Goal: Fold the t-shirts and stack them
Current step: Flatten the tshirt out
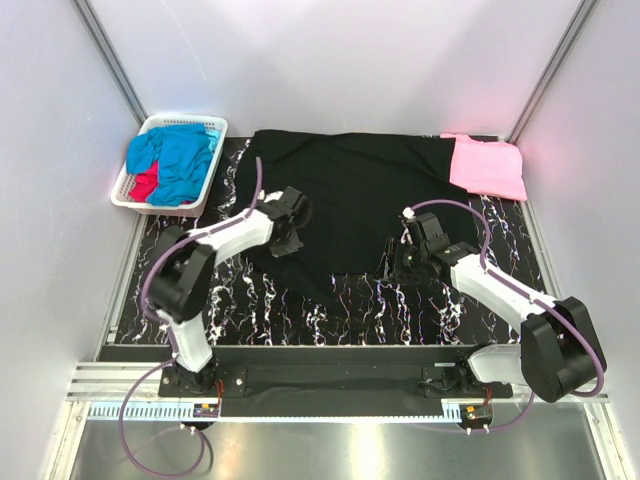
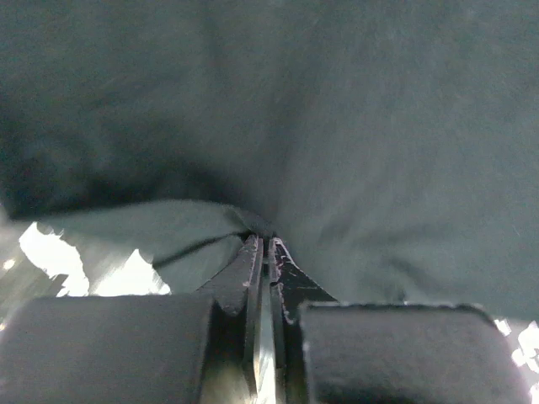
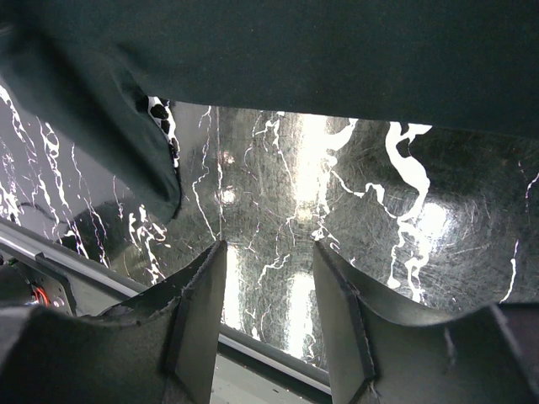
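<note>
A large black t-shirt (image 1: pixel 350 190) lies spread over the middle and back of the table. My left gripper (image 1: pixel 290 235) is at its left edge, shut on a bunched fold of the black t-shirt (image 2: pixel 379 126) pinched at the gripper's tips (image 2: pixel 264 241). My right gripper (image 1: pixel 398 265) hovers at the shirt's near hem, open, with only bare table between its fingers (image 3: pixel 202 295); the black t-shirt (image 3: pixel 337 50) hangs just beyond them. A folded pink t-shirt (image 1: pixel 487 165) lies at the back right. A blue t-shirt (image 1: pixel 180 160) and a red t-shirt (image 1: pixel 146 186) sit crumpled in the basket.
A white slotted basket (image 1: pixel 185 121) stands at the back left corner. The black marbled table (image 1: pixel 300 310) shows bare in front of the shirt. A metal rail (image 3: pixel 278 358) runs along the near edge. White walls close in on three sides.
</note>
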